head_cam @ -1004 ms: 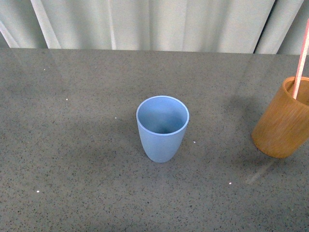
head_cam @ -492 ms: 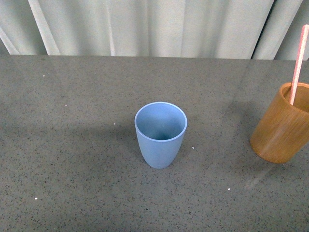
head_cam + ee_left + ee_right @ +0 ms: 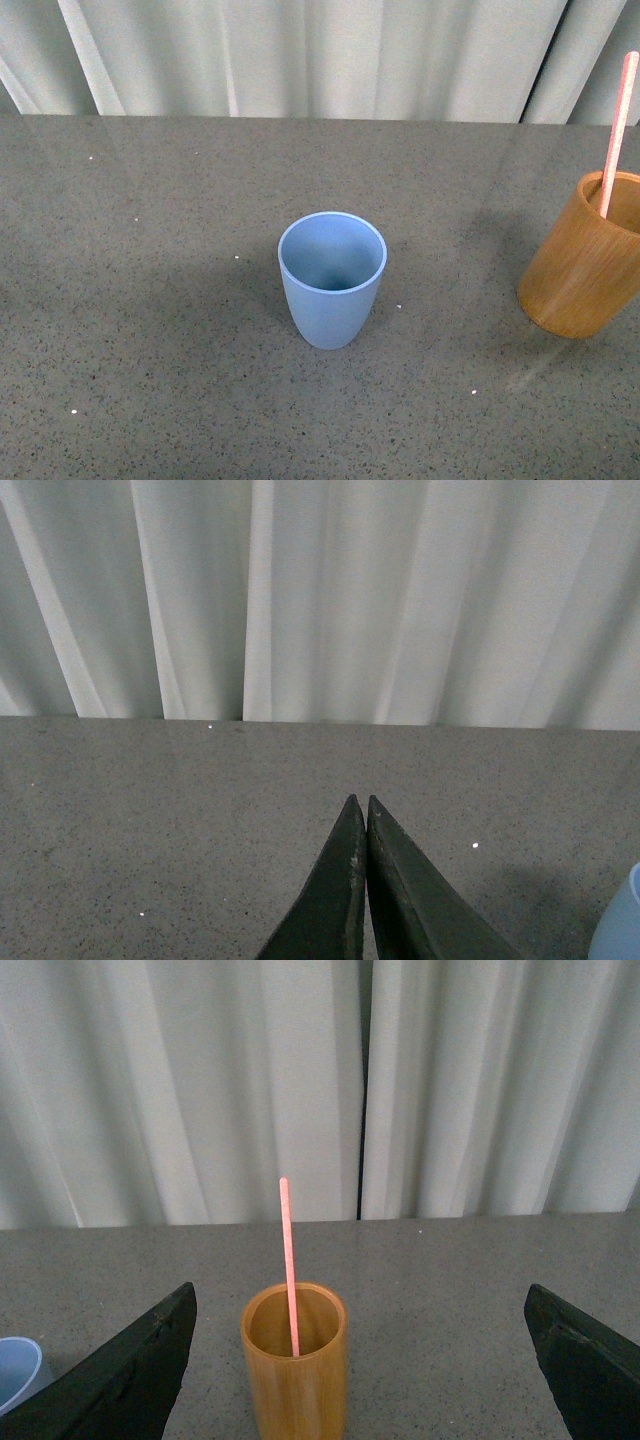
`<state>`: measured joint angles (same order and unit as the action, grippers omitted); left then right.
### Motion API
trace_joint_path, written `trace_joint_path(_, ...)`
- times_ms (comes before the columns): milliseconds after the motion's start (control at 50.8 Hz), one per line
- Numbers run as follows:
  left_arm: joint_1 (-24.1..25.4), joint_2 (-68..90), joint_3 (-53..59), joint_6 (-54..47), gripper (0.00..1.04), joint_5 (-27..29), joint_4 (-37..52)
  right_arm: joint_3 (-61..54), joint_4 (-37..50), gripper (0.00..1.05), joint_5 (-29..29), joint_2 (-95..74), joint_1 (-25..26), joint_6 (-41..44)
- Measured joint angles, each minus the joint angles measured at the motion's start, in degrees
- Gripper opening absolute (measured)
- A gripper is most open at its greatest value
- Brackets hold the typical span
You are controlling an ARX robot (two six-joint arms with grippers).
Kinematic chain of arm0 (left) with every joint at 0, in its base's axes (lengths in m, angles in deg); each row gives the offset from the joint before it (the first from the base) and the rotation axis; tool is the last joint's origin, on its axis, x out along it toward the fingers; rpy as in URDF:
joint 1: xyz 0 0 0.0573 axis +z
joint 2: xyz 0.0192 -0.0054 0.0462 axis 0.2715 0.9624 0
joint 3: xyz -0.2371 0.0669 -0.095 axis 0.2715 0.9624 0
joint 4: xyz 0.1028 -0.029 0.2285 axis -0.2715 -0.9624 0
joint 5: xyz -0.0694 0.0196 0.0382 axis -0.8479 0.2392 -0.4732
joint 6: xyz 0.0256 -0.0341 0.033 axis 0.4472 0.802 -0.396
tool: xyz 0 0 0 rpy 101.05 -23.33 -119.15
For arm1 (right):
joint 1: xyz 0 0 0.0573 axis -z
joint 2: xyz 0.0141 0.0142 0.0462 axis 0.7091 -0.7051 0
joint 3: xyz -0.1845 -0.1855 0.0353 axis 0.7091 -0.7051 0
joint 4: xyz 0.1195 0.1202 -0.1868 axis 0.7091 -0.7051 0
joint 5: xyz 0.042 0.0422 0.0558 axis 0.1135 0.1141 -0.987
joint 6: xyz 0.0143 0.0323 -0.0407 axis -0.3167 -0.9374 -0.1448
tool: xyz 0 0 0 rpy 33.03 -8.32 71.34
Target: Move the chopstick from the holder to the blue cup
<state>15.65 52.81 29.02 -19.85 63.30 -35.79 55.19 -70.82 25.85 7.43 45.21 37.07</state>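
Note:
The blue cup (image 3: 332,277) stands upright and empty at the middle of the grey table. At the right edge stands the wooden holder (image 3: 585,261) with one pink chopstick (image 3: 616,130) leaning in it. The right wrist view shows the holder (image 3: 294,1362) and the chopstick (image 3: 288,1260) straight ahead of my right gripper (image 3: 360,1350), which is open wide, its dark fingers (image 3: 130,1375) at either side and short of the holder. My left gripper (image 3: 360,810) is shut with nothing in it, above bare table, with the blue cup's rim (image 3: 620,925) just at the corner.
A speckled grey tabletop (image 3: 150,300) runs back to a white pleated curtain (image 3: 320,55) along its far edge. The holder stands close to the right border of the front view.
The front view has shifted slightly, so the cup and holder sit a little lower and the chopstick's top now shows. Nothing on the table has moved.

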Motion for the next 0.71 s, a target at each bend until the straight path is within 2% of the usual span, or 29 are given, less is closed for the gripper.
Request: trace_joint_path(709, 0.0, -18.7, 0.0, 0.0, 0.04, 0.0, -18.0, 0.0, 0.0, 0.95, 0.0, 0.0, 0.0, 0.0)
